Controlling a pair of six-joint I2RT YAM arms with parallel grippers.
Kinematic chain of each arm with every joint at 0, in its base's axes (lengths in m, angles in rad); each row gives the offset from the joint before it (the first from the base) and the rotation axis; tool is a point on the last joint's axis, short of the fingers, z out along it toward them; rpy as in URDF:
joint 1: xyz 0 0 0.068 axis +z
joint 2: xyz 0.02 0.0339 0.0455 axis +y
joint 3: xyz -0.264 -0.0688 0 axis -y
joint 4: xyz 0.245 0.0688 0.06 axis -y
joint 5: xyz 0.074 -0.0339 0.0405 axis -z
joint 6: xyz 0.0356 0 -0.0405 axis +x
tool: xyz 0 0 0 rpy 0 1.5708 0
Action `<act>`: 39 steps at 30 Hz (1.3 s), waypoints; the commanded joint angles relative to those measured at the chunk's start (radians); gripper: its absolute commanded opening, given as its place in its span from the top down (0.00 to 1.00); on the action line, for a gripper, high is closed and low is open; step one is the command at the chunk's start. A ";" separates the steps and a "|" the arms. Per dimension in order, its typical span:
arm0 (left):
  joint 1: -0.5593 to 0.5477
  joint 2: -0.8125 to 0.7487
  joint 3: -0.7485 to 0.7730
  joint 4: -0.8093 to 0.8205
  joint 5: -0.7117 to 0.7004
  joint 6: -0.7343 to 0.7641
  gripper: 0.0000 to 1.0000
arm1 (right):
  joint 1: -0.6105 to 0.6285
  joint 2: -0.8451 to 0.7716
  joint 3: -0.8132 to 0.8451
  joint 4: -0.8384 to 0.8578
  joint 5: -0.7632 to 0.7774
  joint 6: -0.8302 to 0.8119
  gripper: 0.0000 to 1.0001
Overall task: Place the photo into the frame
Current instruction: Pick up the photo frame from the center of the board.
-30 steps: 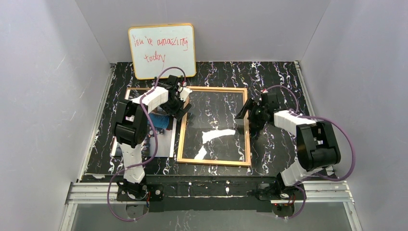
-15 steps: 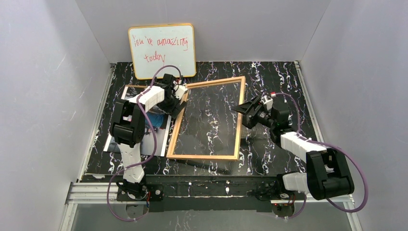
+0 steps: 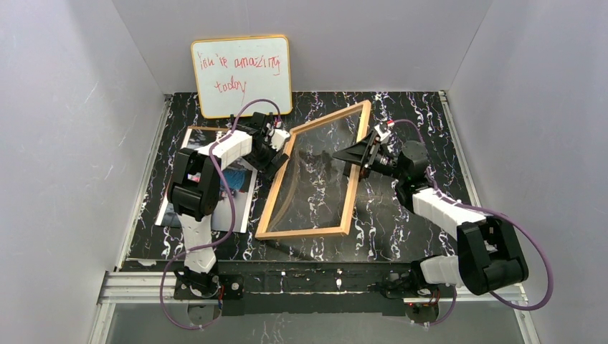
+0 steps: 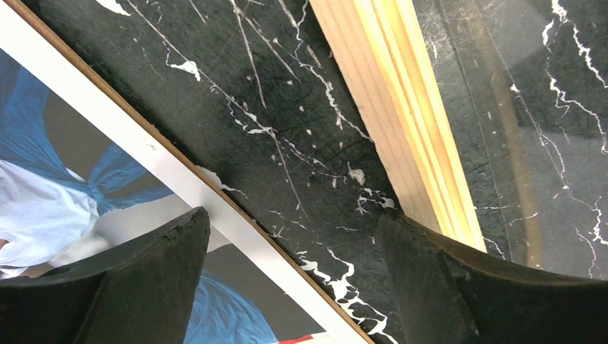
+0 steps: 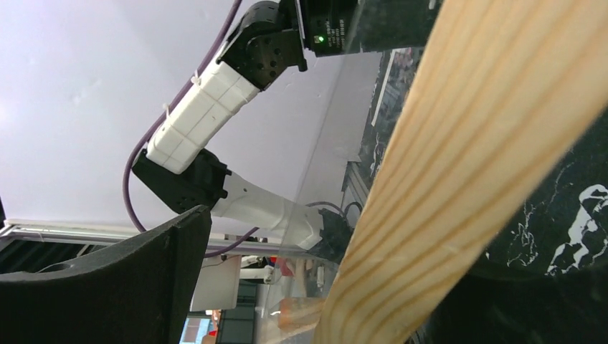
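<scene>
One golden-wood frame (image 3: 315, 179) is leaning mid-picture, its right rail lying between the right gripper's (image 3: 357, 153) unclenched jaws. The released left gripper (image 4: 294, 236) is down low beside one photo (image 4: 50, 179).

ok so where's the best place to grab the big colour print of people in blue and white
The white long edge of the print facing the golden wooden frame, approached from above on that side. It lies flat, so only edges offer purchase, and that one lies bare inside the open left gripper.

I saw a golden-wood frame (image 3: 301, 233), a blue-and-white photo (image 4: 50, 172) edged white, a black white-veined table (image 3: 409, 115), a yellow-rimmed whiteboard (image 3: 244, 75) lettered red.
</scene>
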 commanded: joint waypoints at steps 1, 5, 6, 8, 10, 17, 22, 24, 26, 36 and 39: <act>-0.016 0.026 -0.027 -0.097 0.087 -0.025 0.12 | 0.003 -0.066 0.114 -0.084 0.003 -0.075 0.11; 0.026 -0.037 0.132 -0.202 0.097 -0.021 0.05 | 0.004 -0.043 0.182 -0.122 -0.011 -0.074 0.11; 0.027 -0.055 0.178 -0.236 0.099 -0.018 0.04 | 0.005 -0.034 0.194 -0.124 -0.012 -0.071 0.12; 0.028 -0.093 0.271 -0.300 0.112 -0.012 0.02 | 0.005 -0.015 0.203 -0.111 -0.011 -0.057 0.12; 0.028 -0.126 0.384 -0.387 0.172 -0.013 0.02 | 0.006 0.005 0.209 -0.092 -0.012 -0.035 0.14; -0.031 -0.184 0.605 -0.575 0.425 -0.102 0.02 | 0.036 0.081 0.254 -0.023 0.013 0.014 0.18; -0.101 -0.255 0.701 -0.549 0.550 -0.221 0.02 | 0.066 0.116 0.316 -0.038 0.042 0.023 0.20; -0.171 -0.282 0.693 -0.532 0.511 -0.242 0.02 | 0.083 0.129 0.341 -0.046 0.057 0.023 0.22; -0.222 -0.295 0.692 -0.532 0.464 -0.257 0.02 | 0.102 0.141 0.359 -0.055 0.075 0.023 0.24; -0.335 -0.337 0.687 -0.589 0.234 -0.295 0.02 | 0.165 0.196 0.436 -0.106 0.120 0.001 0.28; -0.352 -0.370 0.632 -0.587 0.147 -0.270 0.02 | 0.166 0.196 0.444 -0.130 0.125 -0.014 0.29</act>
